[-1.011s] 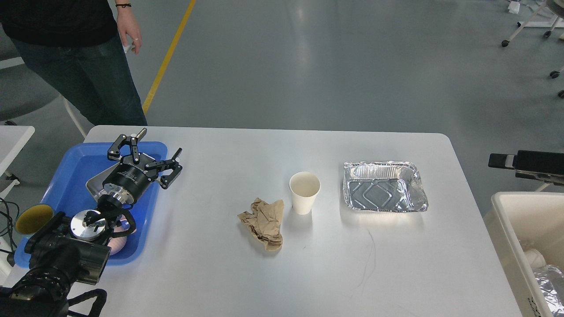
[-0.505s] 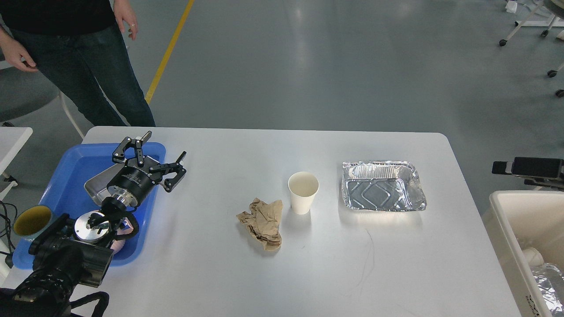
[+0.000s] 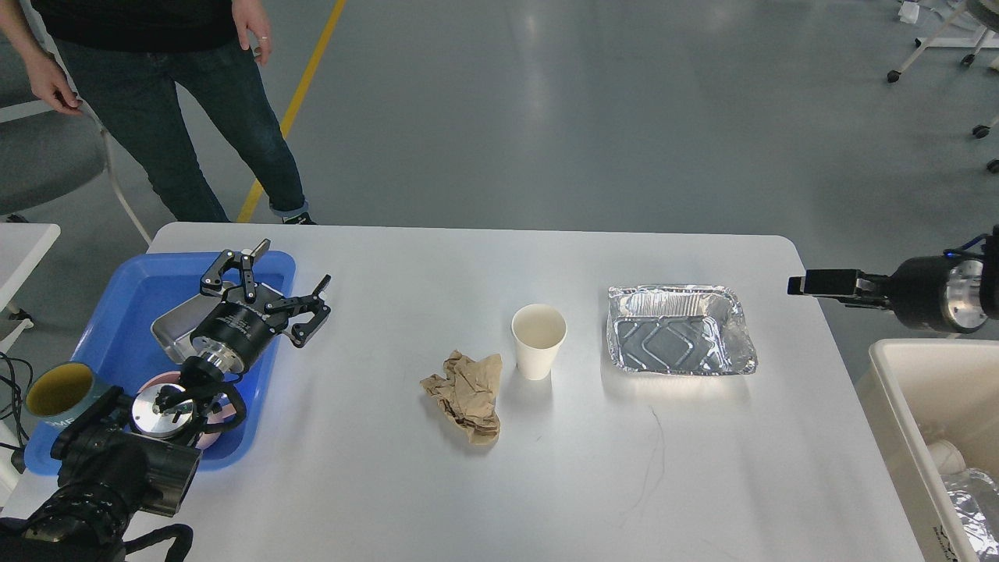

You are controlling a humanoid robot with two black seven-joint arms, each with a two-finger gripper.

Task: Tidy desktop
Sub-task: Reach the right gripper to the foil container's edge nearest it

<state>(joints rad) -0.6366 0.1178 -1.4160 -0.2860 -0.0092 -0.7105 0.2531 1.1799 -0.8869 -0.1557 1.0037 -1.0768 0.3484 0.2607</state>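
L gripper wide open, empty

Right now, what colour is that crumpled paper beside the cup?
Light brown, like kraft paper, lying just left of the white cup; the head view shows it best.

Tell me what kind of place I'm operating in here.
Likely a robotics lab or workshop hall: smooth grey floor with a yellow line, wheeled furniture at the edge, and a person standing beside the desktop.

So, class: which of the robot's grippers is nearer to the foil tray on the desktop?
Right. The right gripper hangs just beyond the foil tray's right edge, at the desktop's rim; the left gripper is far across, over the blue tray.
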